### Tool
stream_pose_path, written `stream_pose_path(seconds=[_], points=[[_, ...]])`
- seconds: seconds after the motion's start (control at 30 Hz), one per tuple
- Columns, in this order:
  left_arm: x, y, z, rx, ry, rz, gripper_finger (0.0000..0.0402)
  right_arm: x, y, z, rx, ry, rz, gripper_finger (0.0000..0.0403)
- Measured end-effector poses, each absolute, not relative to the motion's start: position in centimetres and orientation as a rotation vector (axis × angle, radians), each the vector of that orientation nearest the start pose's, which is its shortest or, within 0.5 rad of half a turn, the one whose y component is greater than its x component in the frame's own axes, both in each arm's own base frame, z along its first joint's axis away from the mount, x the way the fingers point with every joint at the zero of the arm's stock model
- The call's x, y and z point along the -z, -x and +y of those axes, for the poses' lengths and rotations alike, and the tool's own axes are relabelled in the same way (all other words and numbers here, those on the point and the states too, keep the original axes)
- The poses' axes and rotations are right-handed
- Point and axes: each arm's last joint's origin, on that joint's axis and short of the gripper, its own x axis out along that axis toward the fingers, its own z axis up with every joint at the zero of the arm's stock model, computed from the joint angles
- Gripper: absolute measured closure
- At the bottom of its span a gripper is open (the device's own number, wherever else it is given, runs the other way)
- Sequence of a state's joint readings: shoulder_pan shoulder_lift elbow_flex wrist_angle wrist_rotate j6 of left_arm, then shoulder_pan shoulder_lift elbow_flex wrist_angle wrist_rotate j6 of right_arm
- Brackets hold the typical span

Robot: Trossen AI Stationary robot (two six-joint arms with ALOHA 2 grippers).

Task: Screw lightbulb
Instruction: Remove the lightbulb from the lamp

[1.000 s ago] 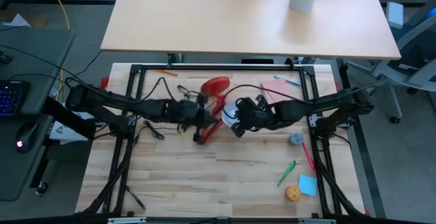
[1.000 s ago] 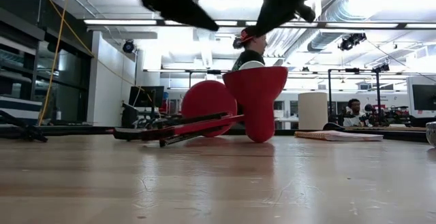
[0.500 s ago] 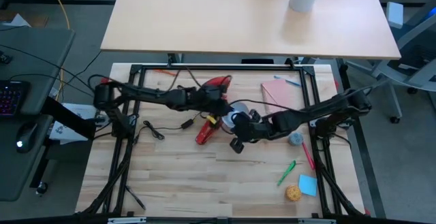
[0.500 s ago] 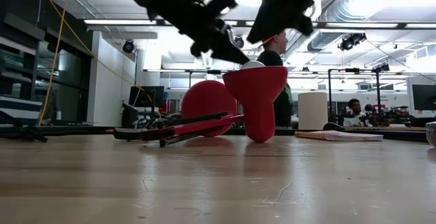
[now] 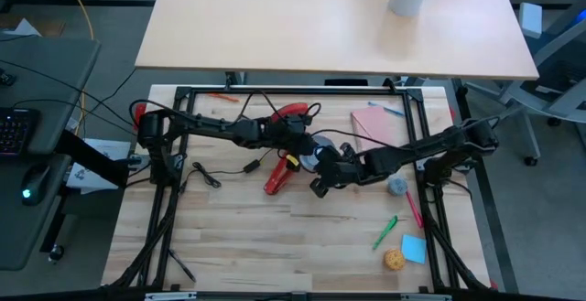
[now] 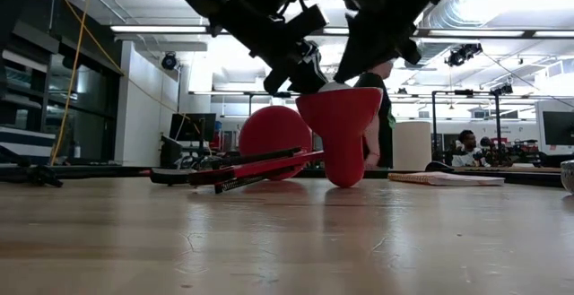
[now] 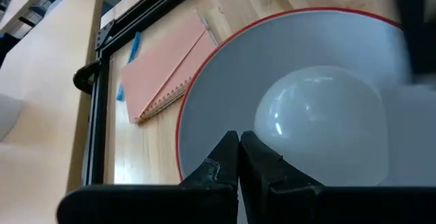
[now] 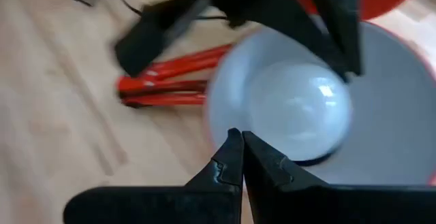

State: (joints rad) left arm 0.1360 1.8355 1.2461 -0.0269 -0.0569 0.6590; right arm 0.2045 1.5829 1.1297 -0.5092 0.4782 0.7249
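A: Where is the lightbulb found, and how is it oriented?

B: It is seated inside the lamp shade, its rounded white glass dome turned outward through the shade's open mouth. The long axis is aligned with the shade's own axis; the screw base is hidden behind the dome, so its seating cannot be told. In the low view only the top of the dome is seen above the shade's rim.

A: What materials and shapes are shown?

B: The bulb is smooth and glossy, with small highlights. The shade is a wide cone — red outside, pale grey-white inside, edged by a thin red rim. It is stood mouth-up on a pale wooden table with visible grain, beside the lamp's folded red arm and round red base.

A: How are the grippers held?

B: The left gripper is seen with its fingers pressed together, nothing pinched, just at the shade's rim. The right gripper is likewise closed and empty, at the rim's opposite side.

A: Is any writing legible?

B: No lettering can be read — neither on the bulb nor on the salmon spiral notebook.
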Motion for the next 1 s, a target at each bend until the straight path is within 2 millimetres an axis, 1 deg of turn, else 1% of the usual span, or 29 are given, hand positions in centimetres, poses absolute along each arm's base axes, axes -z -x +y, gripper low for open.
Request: stream_pose_path(seconds=[0.1, 0.23, 0.37, 0.5, 0.63, 0.8, 1.0], points=[[-21.5, -40.0, 5.6, 0.025, -0.607, 0.663, 0.0401, -23.7, -32.0, 4.1, 0.565, -0.322, 0.793, 0.0403], [-21.4, -40.0, 5.6, 0.025, -0.573, 0.675, 0.0402, -23.8, -32.3, 3.2, 0.495, -0.327, 0.811, 0.0403], [-21.4, -40.0, 5.6, 0.013, -0.555, 0.678, 0.0402, -24.0, -32.6, 3.2, 0.476, -0.325, 0.779, 0.0403], [-21.4, -40.0, 5.6, 0.013, -0.556, 0.679, 0.0401, -23.8, -32.6, 3.2, 0.475, -0.312, 0.796, 0.0403], [-21.4, -39.9, 5.7, 0.007, -0.557, 0.682, 0.0401, -24.0, -32.9, 3.4, 0.434, -0.324, 0.776, 0.0403], [-21.3, -39.9, 5.8, 0.008, -0.557, 0.685, 0.0401, -23.1, -32.8, 3.3, 0.462, -0.296, 0.828, 0.0403], [-21.3, -39.9, 5.6, 0.009, -0.552, 0.695, 0.0401, -22.8, -33.0, 3.0, 0.453, -0.300, 0.844, 0.0403]])
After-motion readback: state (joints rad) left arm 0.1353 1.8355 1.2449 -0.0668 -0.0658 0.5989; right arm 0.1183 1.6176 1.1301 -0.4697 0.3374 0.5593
